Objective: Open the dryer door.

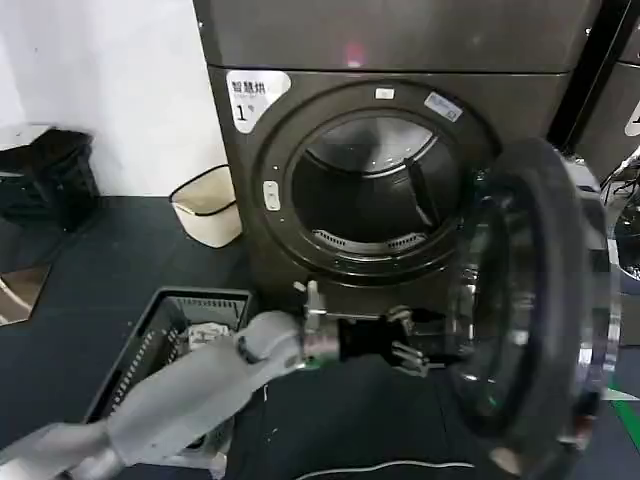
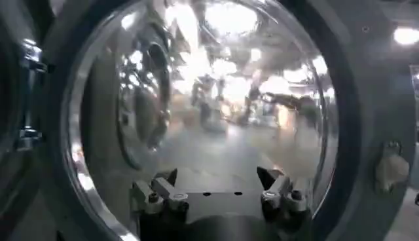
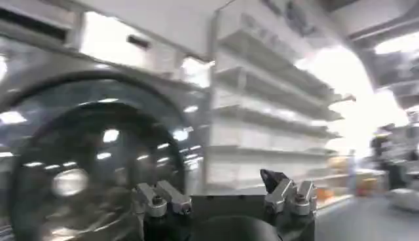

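Observation:
The dryer is dark grey-brown with a white "1" sticker, and its round drum opening is uncovered. The dryer door stands swung out to the right, its dark inner face and glass bowl turned towards me and its chrome rim on the far side. My left arm reaches across low in front of the dryer. The left gripper is open just short of the door's inner glass and holds nothing. My right gripper is open and empty, facing away from the door.
A dark slatted basket sits on the floor under my left arm, and a white bin stands left of the dryer. A second grey machine is at the right edge. The right wrist view shows a round machine front and white shelves.

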Motion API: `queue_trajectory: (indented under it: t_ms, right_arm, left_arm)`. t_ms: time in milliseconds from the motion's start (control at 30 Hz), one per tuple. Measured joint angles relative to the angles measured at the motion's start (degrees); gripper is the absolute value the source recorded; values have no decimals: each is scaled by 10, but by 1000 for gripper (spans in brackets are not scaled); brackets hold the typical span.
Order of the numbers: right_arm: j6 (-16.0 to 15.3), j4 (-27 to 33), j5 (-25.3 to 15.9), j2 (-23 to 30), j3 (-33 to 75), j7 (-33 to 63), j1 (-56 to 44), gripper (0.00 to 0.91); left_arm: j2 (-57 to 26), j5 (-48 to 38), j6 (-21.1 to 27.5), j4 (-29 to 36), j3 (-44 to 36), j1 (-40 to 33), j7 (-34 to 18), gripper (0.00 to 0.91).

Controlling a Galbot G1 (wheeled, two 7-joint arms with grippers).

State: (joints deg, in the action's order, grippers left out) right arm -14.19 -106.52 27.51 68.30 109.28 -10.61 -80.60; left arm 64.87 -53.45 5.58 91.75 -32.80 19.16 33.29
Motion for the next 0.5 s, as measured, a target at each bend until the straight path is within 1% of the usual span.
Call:
queue_trajectory:
  t_ms: [100,200,367,433,500]
  right_arm:
    - [-20,7,1,-12,34,10,-5,907]
    - [-36,5,0,-17,60,8,-11,907]
    - [-35,-6,5,-18,86,2,-25,907]
    - [-35,-5,11,-18,95,0,-31,907]
    - [-35,-4,14,-18,103,-2,-38,907]
  left_arm:
    - [30,6,-1,-13,-12,-9,-5,907]
    - [60,12,-2,-28,-28,-23,-35,907]
    - [112,17,-22,-56,-60,-58,-63,907]
    - [132,27,-35,-75,-76,-75,-65,907]
    - [149,27,-37,-95,-90,-91,-65,907]
